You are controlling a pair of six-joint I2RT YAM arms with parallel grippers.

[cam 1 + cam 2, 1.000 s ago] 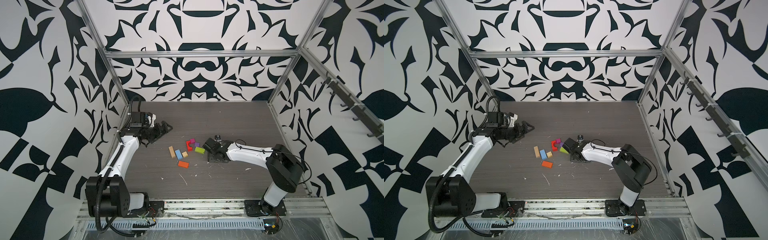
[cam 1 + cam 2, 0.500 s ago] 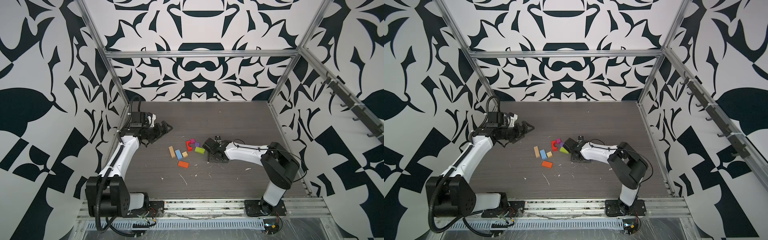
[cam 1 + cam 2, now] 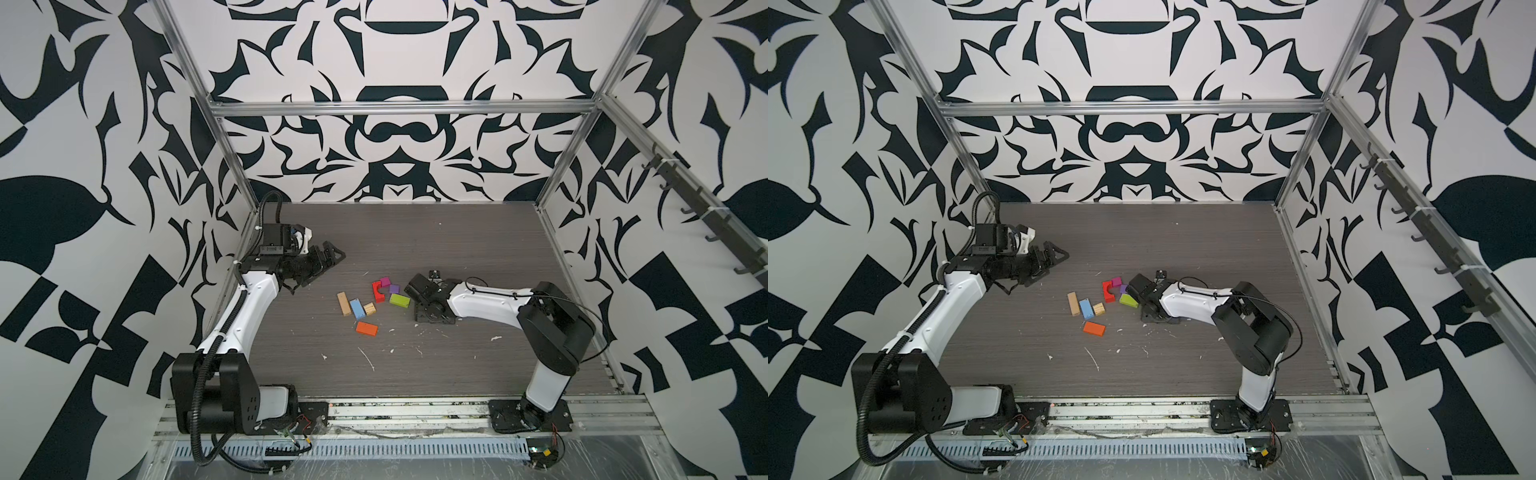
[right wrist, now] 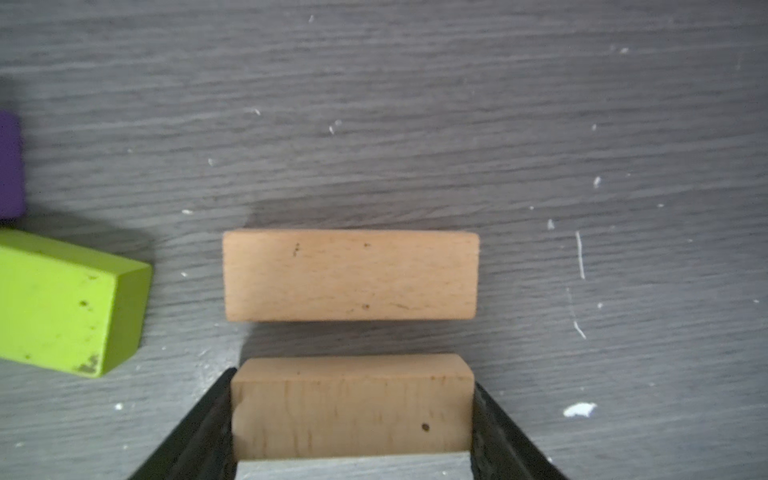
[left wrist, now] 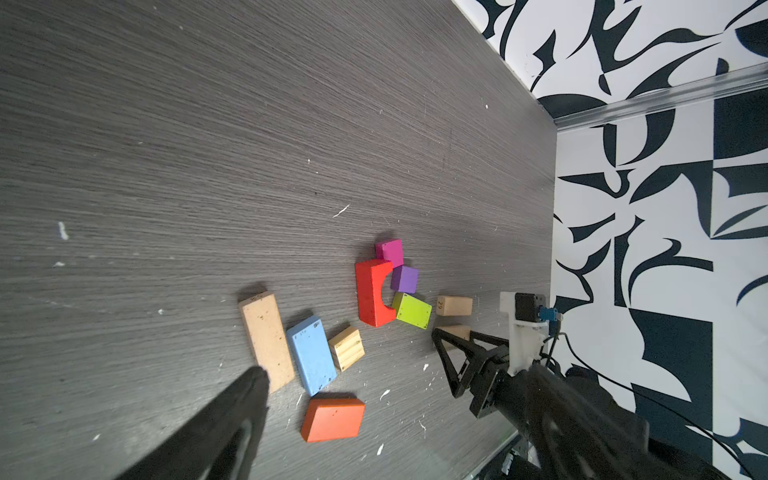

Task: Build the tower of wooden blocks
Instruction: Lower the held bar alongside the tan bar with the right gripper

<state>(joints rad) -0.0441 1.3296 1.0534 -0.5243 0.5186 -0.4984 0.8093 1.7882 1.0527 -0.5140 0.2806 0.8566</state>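
Tower: nothing stacked yet, all pieces lie flat mid-table (image 3: 415, 232).

R gripper (image 4: 352, 376) is pinching the held tan block (image 4: 352, 409). Fingers sit flush on its two short ends, so its long axis runs across the jaws. It's resting on the table.

Second tan block (image 4: 351, 275) is straight ahead of the claw. Long axis parallel to the held one, strip of bare table between, not touching.

My read: next move turns on keeping those two axes parallel, whether releasing beside it or lifting onto it.

Lime block (image 4: 70, 299) near on one side, apart; purple block (image 4: 9, 166) past it. Opposite side + beyond are bare, so room to back out.

L gripper (image 3: 330, 261) spread wide, empty, by the table edge on its own side, well apart from the blocks. R arm far nearer.

Red arch (image 5: 372, 293), blue block (image 5: 311, 355), orange block (image 5: 332, 417) lie towards L arm.
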